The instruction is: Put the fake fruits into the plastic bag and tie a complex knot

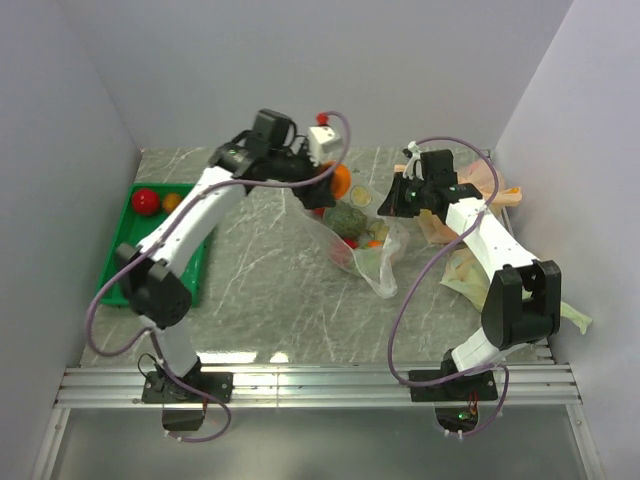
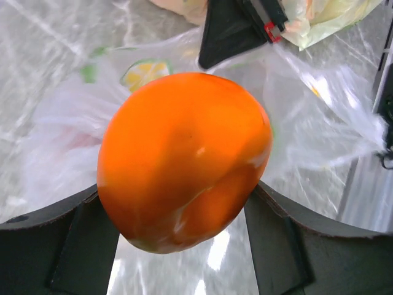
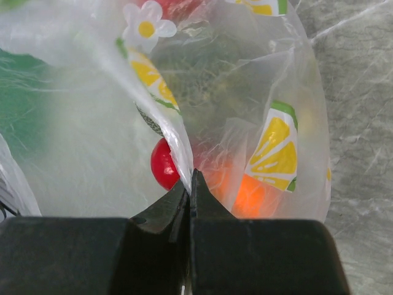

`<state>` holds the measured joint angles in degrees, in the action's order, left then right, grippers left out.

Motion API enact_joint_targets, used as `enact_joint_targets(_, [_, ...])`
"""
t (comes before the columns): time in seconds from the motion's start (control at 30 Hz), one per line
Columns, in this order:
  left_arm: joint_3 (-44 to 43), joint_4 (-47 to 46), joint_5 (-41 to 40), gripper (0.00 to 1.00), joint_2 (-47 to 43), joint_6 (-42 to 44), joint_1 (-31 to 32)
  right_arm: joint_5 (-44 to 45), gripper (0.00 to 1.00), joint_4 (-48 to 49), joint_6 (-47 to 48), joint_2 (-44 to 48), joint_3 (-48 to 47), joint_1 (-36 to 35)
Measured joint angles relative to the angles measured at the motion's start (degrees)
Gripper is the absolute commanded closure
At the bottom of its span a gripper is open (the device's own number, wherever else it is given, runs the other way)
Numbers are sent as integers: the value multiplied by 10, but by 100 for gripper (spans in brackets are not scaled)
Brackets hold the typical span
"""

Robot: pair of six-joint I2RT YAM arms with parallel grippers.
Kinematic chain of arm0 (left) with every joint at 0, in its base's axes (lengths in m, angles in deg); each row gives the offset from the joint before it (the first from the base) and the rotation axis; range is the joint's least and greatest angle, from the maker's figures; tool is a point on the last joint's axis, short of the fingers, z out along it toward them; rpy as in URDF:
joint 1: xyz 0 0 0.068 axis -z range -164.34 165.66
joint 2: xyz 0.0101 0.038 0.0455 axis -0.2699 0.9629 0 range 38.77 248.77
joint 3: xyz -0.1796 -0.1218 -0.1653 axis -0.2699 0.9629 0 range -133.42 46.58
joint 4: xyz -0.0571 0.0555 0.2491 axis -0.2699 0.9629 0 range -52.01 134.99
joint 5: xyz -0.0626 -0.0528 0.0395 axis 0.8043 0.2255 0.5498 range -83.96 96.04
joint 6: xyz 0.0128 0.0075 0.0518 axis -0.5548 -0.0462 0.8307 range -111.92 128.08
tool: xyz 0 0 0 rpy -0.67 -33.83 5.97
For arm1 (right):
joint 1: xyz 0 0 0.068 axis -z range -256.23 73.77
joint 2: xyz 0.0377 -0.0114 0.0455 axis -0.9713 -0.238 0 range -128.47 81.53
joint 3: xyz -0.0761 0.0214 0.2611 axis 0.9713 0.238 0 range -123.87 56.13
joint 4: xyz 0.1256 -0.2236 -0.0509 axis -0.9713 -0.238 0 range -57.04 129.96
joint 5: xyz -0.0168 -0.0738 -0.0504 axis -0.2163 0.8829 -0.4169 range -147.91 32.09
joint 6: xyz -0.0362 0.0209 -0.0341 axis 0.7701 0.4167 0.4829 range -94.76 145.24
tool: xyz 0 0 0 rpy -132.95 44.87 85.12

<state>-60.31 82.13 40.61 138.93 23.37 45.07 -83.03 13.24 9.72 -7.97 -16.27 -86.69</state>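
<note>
My left gripper [image 1: 330, 190] is shut on a glossy orange fake fruit [image 1: 342, 181], held above the mouth of the clear plastic bag [image 1: 385, 262]. In the left wrist view the orange fruit [image 2: 184, 160] fills the gap between both fingers [image 2: 67, 246], with the bag [image 2: 319, 123] below it. My right gripper [image 1: 394, 197] is shut on the bag's edge, and its tips [image 3: 191, 177] pinch the film [image 3: 178, 144]. Inside the bag lie a dull green piece [image 1: 348, 220], a red ball [image 3: 163, 165] and an orange ball [image 3: 252, 193].
A green tray [image 1: 125, 262] at the left holds a red ball [image 1: 146, 201] and an orange ball [image 1: 171, 202]. An orange-tinted bag [image 1: 485, 180] and a pale green bag [image 1: 468, 275] lie at the right beside the right arm. White walls close in three sides.
</note>
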Motion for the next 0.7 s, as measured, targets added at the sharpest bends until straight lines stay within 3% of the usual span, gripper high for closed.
enact_joint_targets(0.13, [-26,-25,-21,57,77,-2,42,0,100,0,0,0,0,0])
enact_joint_targets(0.2, [-28,-29,-31,52,110,0,56,1,100,0,0,0,0,0])
enact_joint_targets(0.23, [-27,-29,-36,41,123,0,62,1,100,0,0,0,0,0])
enact_joint_targets(0.37, [-7,-25,-62,16,134,5,79,1,100,0,0,0,0,0])
enact_joint_targets(0.43, [-7,-26,-69,10,133,8,84,1,100,0,0,0,0,0])
enact_joint_targets(0.57, [-6,-26,-70,2,123,17,86,0,100,1,-1,-5,0,0])
enact_joint_targets(0.7, [41,-28,-70,1,70,42,86,0,100,1,-2,-17,-6,0])
